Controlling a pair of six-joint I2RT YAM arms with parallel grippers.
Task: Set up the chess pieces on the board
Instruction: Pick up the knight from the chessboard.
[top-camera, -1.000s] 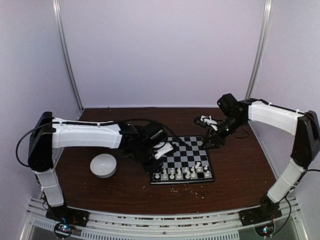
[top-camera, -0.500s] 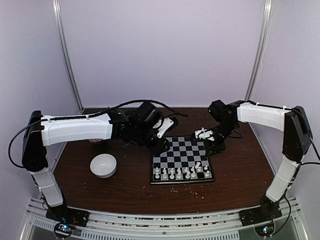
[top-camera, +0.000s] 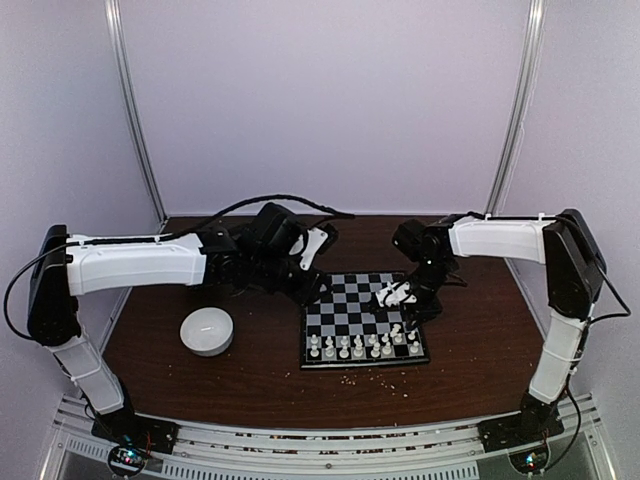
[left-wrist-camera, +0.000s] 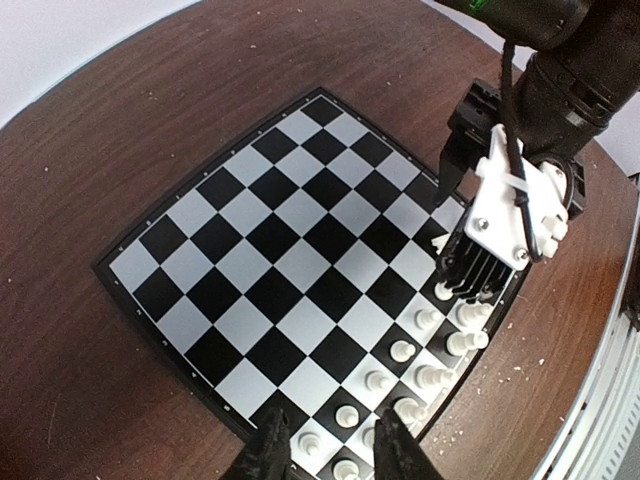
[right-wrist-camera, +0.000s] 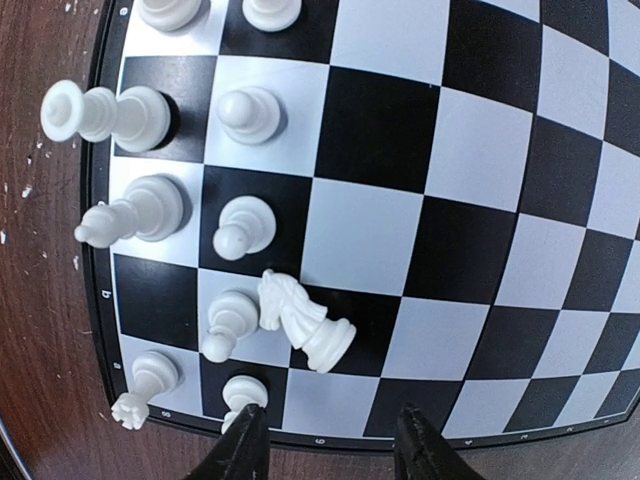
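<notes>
We see the right gripper (right-wrist-camera: 325, 445) hovering, jaws apart and empty, over the near right corner of the board (top-camera: 340, 300). There the white chess pieces (top-camera: 362, 346) stand in two rows and a knight (right-wrist-camera: 300, 322) lies toppled against a pawn (right-wrist-camera: 228, 322). The left gripper (left-wrist-camera: 330, 450), also open and holding nothing, hangs near the far left corner. We judge the step in hand is righting that knight, which calls for a careful descent sparing its neighbours.

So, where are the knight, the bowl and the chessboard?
white knight (right-wrist-camera: 305, 325), right wrist view, on its body.
round bowl (top-camera: 206, 346), top view, on its near wall.
chessboard (left-wrist-camera: 300, 265), left wrist view, on a bare central square.
</notes>
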